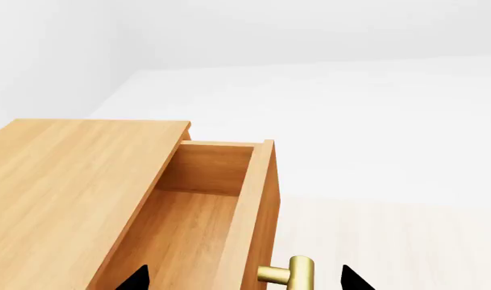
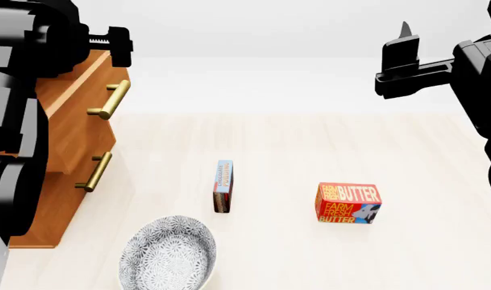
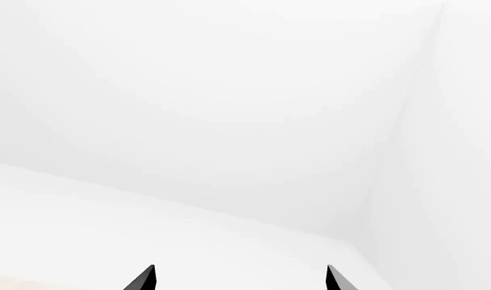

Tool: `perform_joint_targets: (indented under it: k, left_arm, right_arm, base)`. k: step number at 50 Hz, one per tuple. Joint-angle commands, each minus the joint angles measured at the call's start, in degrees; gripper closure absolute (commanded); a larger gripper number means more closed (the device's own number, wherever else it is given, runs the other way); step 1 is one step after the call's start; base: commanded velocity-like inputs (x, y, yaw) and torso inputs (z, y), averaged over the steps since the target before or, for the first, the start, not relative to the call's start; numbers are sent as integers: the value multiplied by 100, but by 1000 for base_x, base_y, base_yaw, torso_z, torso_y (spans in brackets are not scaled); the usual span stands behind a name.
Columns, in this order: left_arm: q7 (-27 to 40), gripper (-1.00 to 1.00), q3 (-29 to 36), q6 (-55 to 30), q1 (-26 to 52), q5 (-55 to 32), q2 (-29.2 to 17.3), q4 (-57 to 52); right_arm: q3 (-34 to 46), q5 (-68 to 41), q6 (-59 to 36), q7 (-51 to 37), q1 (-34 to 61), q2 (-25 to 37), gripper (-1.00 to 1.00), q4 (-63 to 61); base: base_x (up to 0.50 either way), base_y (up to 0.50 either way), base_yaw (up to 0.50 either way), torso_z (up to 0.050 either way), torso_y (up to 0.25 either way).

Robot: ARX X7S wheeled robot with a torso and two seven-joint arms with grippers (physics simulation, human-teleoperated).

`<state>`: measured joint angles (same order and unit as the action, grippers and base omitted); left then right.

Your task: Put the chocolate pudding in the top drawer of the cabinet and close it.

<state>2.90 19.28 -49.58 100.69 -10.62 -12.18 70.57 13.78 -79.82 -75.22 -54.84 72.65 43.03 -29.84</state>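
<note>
Pale floor (image 2: 310, 260) carries the chocolate pudding (image 2: 223, 186) on edge; top drawer (image 1: 205, 211) stands open; both grippers, left gripper (image 1: 245, 279) and right gripper (image 3: 240, 278), spread and empty.

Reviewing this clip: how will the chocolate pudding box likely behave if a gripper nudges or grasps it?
The chocolate pudding stands on a narrow edge, so a sideways nudge would probably topple it. It looks like a thin, stiff carton, likely light, and its flat faces should suit a pinch across its thickness.
</note>
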Motion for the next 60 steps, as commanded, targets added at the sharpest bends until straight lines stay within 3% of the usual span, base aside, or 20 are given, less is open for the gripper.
perform_joint_targets:
  k: [1, 26, 46, 60]
  left_arm:
    - [54, -100, -118, 256, -181, 103, -5, 429]
    - [37, -100, -608, 365, -713, 550, -35, 435]
    - [-473, -100, -665, 391, -972, 608, 208, 343]
    - [-636, -100, -769, -651, -1779, 347, 215, -1493]
  right_arm:
    - [77, 142, 107, 100, -92, 27, -100, 31]
    - [205, 312, 264, 135, -214, 33, -100, 65]
    - [278, 396, 373, 175, -309, 68, -100, 57]
    - [310, 393, 396, 143, -322, 101, -100, 31]
  base:
    - [0, 0, 0, 0, 0]
    - [0, 0, 0, 0, 0]
    - [0, 0, 0, 0, 0]
    - [0, 0, 0, 0, 0]
